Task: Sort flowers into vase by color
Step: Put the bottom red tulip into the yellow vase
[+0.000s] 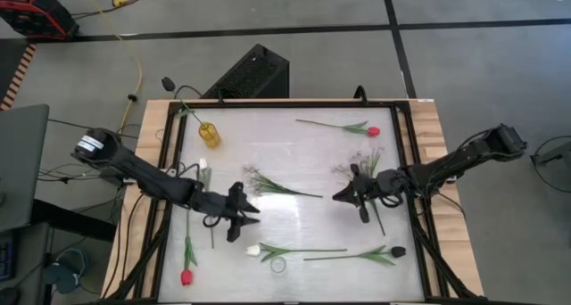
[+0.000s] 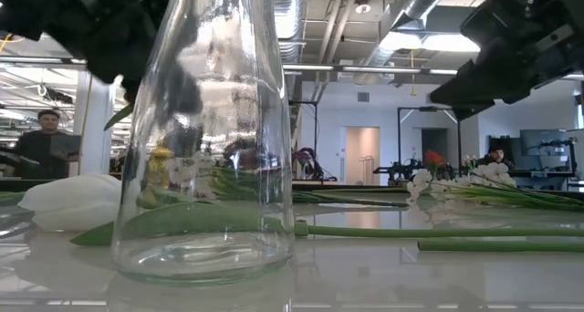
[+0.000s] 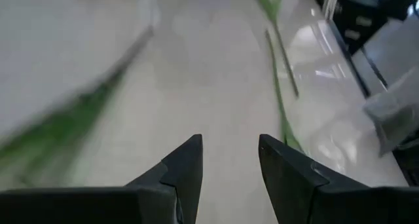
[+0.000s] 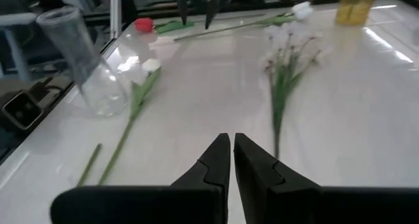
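Clear glass vase [image 2: 205,139], smooth, flared, narrow-necked.

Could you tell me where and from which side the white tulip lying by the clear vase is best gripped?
I would grip the white tulip on its bare green stem, partway from the bloom, coming straight down from above. It lies flat on the table, stem running past the clear vase, so thin fingers can straddle it there. The soft bloom would likely crush or slip.

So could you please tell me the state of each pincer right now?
Left pincer: open, holding nothing.
Right pincer: closed, holding nothing.
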